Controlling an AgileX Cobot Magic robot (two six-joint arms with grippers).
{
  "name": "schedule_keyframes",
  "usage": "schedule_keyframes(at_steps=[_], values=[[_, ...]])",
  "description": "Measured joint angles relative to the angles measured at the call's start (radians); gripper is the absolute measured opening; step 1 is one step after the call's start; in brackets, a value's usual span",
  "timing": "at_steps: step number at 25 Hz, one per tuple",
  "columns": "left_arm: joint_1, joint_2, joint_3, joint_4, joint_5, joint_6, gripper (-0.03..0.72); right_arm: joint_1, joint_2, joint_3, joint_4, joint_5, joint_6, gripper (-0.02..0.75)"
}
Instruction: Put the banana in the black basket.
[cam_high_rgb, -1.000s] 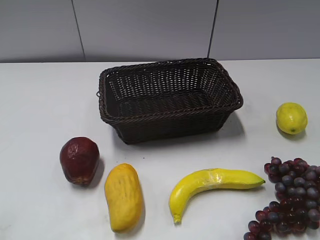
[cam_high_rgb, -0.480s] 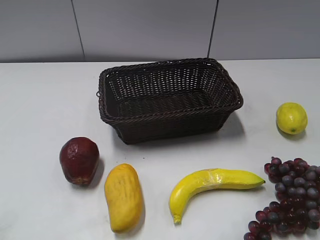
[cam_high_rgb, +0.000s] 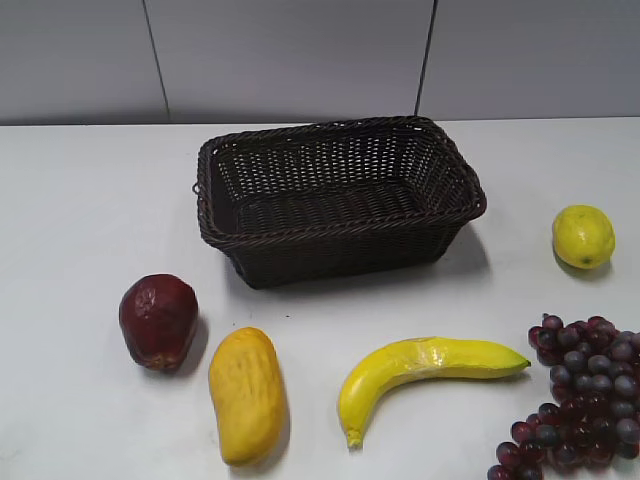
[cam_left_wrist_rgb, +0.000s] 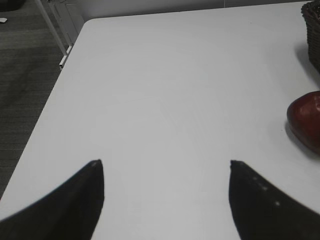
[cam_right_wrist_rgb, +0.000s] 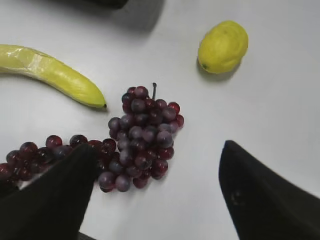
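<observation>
The banana (cam_high_rgb: 425, 372) lies flat on the white surface (cam_high_rgb: 90, 200), in front of the black basket (cam_high_rgb: 340, 240) and clear of it, its stem end pointing toward the near edge and its dark tip pointing right, toward a bunch of dark red grapes (cam_high_rgb: 580, 395) that sits just beside that tip. A pale scuff shows on the banana's upper side about midway along. The basket stands upright toward the back of the surface with nothing visible inside it. To the left of the banana lies a stubby yellow-orange mango (cam_high_rgb: 247, 394), and left of that a dark red fruit (cam_high_rgb: 158, 320), the two near each other but apart. A lemon (cam_high_rgb: 583, 236) rests alone to the right of the basket. Neither arm appears in the exterior view. In the left wrist view the left pincer (cam_left_wrist_rgb: 165, 165) is spread wide over bare surface, holding nothing, with the red fruit at the right edge and a corner of the basket above it. In the right wrist view the right pincer (cam_right_wrist_rgb: 157, 150) is also spread and holds nothing; it hangs over the grapes, with the banana's tip to the upper left and the lemon beyond.
</observation>
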Motion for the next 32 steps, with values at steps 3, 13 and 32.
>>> schedule_keyframes(at_steps=[3, 13, 32], values=[[0.0, 0.0, 0.0, 0.0, 0.0, 0.0, 0.578, 0.103, 0.086, -0.039, -0.041, -0.005, -0.021, 0.592], [0.0, 0.0, 0.0, 0.0, 0.0, 0.0, 0.578, 0.303, 0.384, -0.096, -0.059, -0.092, -0.18, 0.592], [0.0, 0.0, 0.0, 0.0, 0.0, 0.0, 0.578, 0.305, 0.788, -0.097, 0.203, -0.312, -0.823, 0.592]])
